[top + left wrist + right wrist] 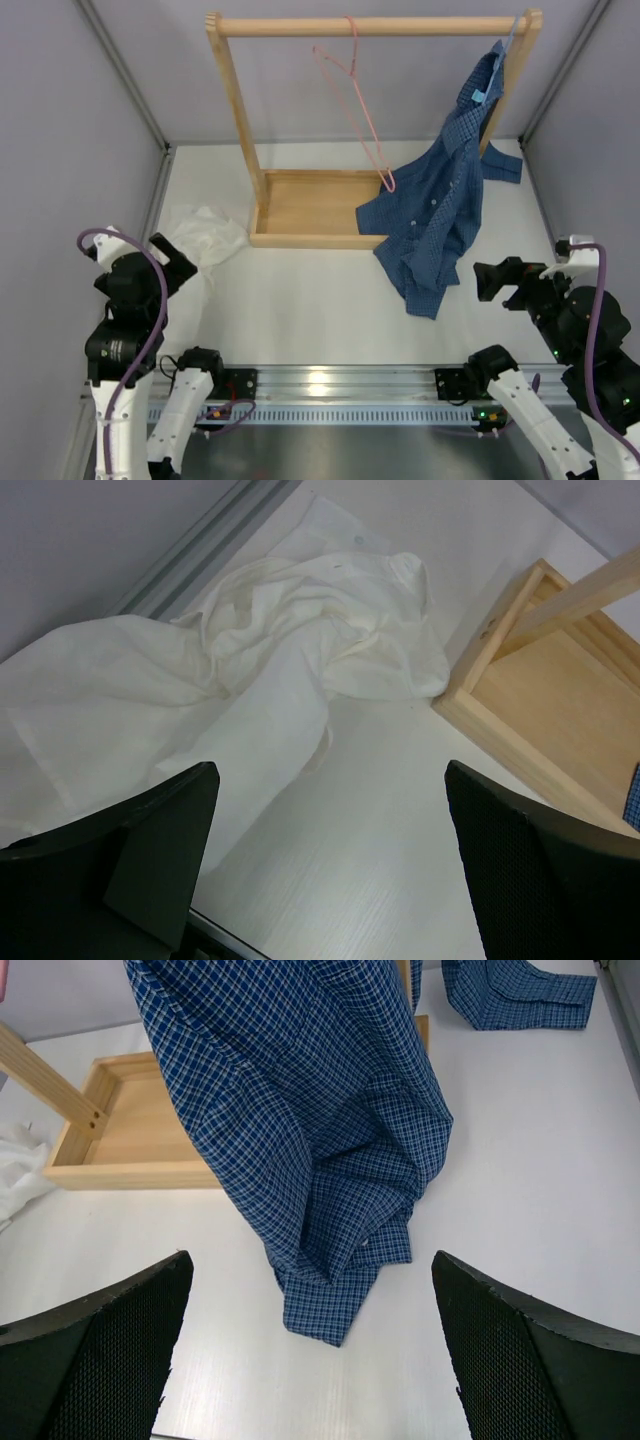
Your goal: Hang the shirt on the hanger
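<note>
The white shirt point(205, 238) lies crumpled on the table at the left, beside the wooden rack's base. In the left wrist view it point(260, 660) spreads ahead and left of my fingers. The pink wire hanger point(355, 90) hangs by its hook from the rack's top rail, bare. My left gripper point(168, 262) is open and empty, just near of the shirt and above the table point(330, 870). My right gripper point(495, 280) is open and empty at the right, near the blue checked shirt's hem point(310, 1350).
A dark blue checked shirt point(440, 210) hangs from the rail's right end on a blue hanger and drapes onto the table point(300, 1110). The wooden rack point(235, 100) has a tray base point(310, 205). Grey walls close in left and right.
</note>
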Robot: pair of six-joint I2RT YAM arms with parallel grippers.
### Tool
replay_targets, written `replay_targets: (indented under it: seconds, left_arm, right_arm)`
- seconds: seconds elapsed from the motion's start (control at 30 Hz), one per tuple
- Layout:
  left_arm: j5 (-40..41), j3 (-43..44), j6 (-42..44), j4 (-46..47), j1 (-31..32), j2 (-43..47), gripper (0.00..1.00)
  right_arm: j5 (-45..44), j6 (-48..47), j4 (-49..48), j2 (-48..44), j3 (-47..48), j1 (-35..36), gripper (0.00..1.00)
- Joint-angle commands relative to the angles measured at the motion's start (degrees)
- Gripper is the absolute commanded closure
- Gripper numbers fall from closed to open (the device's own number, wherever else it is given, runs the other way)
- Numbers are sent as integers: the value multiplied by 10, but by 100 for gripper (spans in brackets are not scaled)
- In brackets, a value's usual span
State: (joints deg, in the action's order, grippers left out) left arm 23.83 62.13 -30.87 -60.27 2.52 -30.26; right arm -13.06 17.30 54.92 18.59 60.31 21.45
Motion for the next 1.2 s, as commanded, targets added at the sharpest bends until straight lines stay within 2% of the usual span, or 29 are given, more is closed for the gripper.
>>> replay_targets:
  seconds: [0.0, 0.07, 0.17, 0.27, 0.4, 0.5, 0.6, 0.67, 0.73, 0.8, 0.87, 0.9, 0.97, 1.07, 1.13, 1.17]
  left_arm:
    - [49, -8, -38, 1, 0, -23, 2]
    - [81, -13, -69, 0, 0, -35, 2]
    - [86, -28, -105, 16, 0, -51, 2]
    - [97, -60, -142, 47, 0, -70, 2]
    - [116, -112, -217, 83, 0, -116, 2]
    - [163, -163, -283, 129, -1, -186, 2]
    - [172, -202, -316, 182, -1, -272, 2]
    - [169, -226, -324, 211, -1, -317, 2]
    - [171, -235, -321, 265, -2, -402, 3]
    - [169, -235, -311, 281, -2, -434, 6]
    - [145, -235, -286, 305, -2, -451, 26]
    - [134, -237, -265, 323, -2, -452, 43]
    - [84, -233, -249, 326, -2, -436, 100]
    - [-6, -218, -195, 342, 25, -358, 100]
    - [5, -203, -170, 350, 139, -284, 100]
    - [63, -199, -168, 348, 193, -264, 100]
  right_arm:
    - [-7, 8, -17, -10, -8, -6, 1]
    - [-1, 5, -21, -14, -10, -6, 0]
    - [31, 2, -31, -21, -17, -6, 0]
    - [86, -2, -47, -25, -31, -7, 1]
    - [108, 2, -65, -24, -44, -7, 0]
    - [118, 10, -73, -27, -56, -7, 1]
    - [151, 18, -82, -35, -70, -6, 1]
    - [168, 21, -89, -42, -78, -6, 1]
    - [175, 21, -89, -46, -89, -6, 0]
    - [179, 17, -89, -49, -93, -6, 1]
    - [179, 11, -88, -51, -97, -6, 1]
    - [179, 9, -88, -52, -100, -6, 1]
    - [177, 11, -89, -51, -101, -7, 1]
    - [182, 16, -93, -48, -100, -6, 1]
    - [186, 19, -105, -46, -103, -7, 1]
    - [187, 21, -109, -44, -104, -6, 1]
